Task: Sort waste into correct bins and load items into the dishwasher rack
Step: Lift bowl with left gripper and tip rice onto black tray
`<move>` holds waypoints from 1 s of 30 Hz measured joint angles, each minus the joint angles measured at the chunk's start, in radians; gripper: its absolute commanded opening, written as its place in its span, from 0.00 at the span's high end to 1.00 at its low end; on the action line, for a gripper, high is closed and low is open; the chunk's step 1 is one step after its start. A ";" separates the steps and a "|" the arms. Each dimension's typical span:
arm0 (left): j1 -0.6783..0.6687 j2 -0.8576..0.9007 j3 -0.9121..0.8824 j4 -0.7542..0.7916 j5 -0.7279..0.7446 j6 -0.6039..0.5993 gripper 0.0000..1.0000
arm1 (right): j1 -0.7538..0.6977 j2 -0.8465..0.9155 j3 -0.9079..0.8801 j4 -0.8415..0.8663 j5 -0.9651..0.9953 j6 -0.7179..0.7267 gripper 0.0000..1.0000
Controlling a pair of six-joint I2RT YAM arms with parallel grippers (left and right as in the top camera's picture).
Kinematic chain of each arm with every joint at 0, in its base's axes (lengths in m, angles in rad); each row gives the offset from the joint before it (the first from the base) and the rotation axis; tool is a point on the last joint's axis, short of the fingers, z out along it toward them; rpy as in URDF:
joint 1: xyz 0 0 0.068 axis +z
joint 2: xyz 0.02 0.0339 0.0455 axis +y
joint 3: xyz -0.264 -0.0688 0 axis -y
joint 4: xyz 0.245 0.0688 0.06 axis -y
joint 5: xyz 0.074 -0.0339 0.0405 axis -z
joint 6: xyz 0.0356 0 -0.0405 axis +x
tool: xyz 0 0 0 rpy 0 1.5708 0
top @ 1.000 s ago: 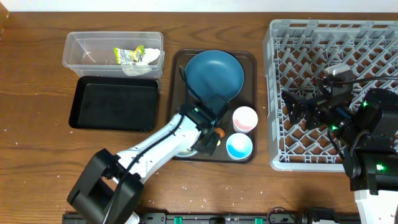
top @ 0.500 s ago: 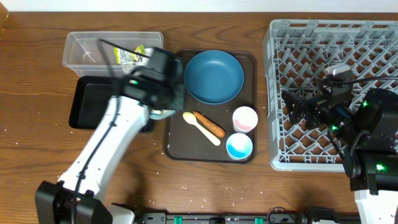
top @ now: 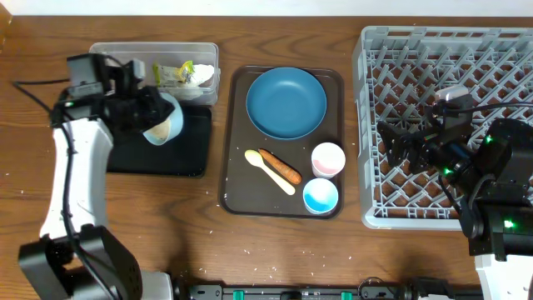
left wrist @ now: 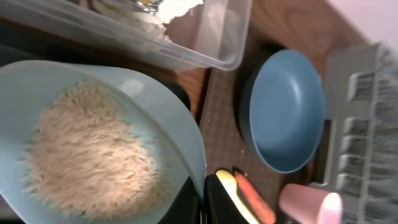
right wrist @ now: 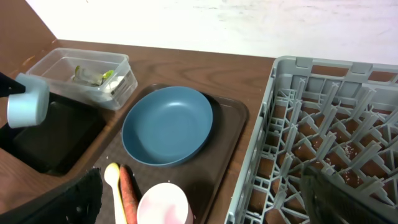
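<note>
My left gripper (top: 148, 112) is shut on the rim of the light blue bowl (top: 162, 125), which hangs tilted over the black tray (top: 179, 154). In the left wrist view its fingers (left wrist: 217, 202) pinch the rim, and the light blue bowl (left wrist: 155, 112) holds a heap of rice (left wrist: 87, 149). The clear tub (top: 112, 67) holds the crumpled wrapper (top: 173, 73). A blue plate (top: 286, 102), yellow spoon (top: 265, 169), carrot piece (top: 283, 169), pink cup (top: 328, 158) and blue cup (top: 321, 195) lie on the brown tray (top: 333, 83). My right gripper (top: 390, 150) stands open above the grey rack (top: 366, 125), holding nothing.
The rack fills the right side of the table. A few rice grains lie scattered on the wood near the front edge (top: 250, 248). The clear tub and black tray sit one behind the other at the left, close to the brown tray.
My left arm has lifted the bowl off the brown tray and swung it left, over the black tray. The spoon and carrot now lie uncovered. The right arm has not moved.
</note>
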 measured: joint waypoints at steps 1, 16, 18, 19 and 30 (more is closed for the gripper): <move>0.026 0.020 0.000 0.007 0.036 0.002 0.94 | 0.000 0.000 0.000 0.000 0.000 0.000 0.01; 0.257 0.289 0.000 0.060 0.555 0.003 0.94 | 0.000 0.000 0.000 -0.036 0.000 0.000 0.01; 0.285 0.290 0.000 0.061 0.618 0.003 0.94 | 0.000 0.000 0.000 -0.036 0.000 0.000 0.01; 0.298 0.290 0.000 0.060 0.650 0.003 0.94 | 0.000 0.000 0.000 -0.036 0.000 0.000 0.01; 0.342 0.290 0.000 0.045 0.845 -0.013 0.94 | 0.000 0.000 0.000 -0.040 0.000 0.000 0.01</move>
